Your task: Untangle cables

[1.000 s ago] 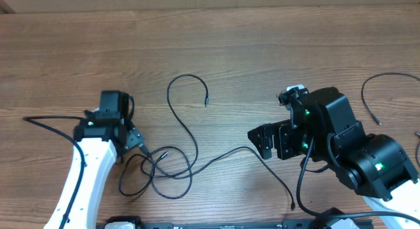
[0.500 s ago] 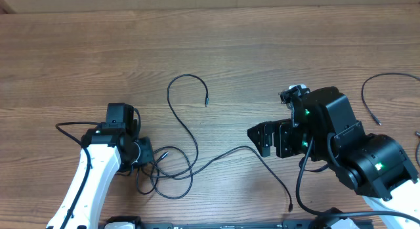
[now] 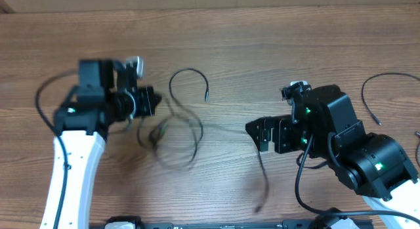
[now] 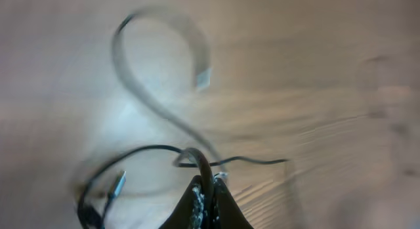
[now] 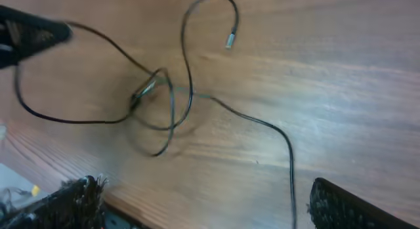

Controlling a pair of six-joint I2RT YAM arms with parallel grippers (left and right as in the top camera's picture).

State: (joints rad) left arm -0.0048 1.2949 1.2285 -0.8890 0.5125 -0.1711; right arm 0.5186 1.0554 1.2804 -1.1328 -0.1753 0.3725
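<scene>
— Two arms, one wooden table (image 3: 262, 32). Where's the grip?
— At left. Your left gripper (image 3: 151, 101) is clamped on one strand of the cables (image 3: 157, 132), and the wrist view shows its jaws closed on that thin black wire. The tangle just beside it, left of centre, is smeared with blur. You cannot count its crossings or tell whether it touches the wood.
— And further right?
— One end of the tangle trails toward the near edge as a faint streak, its plug unreadable. Your right gripper (image 3: 264, 136) sits above it, jaws spread wide, holding nothing. At far right a separate strand (image 3: 387, 74) lies well apart, cut off by the frame edge.
</scene>
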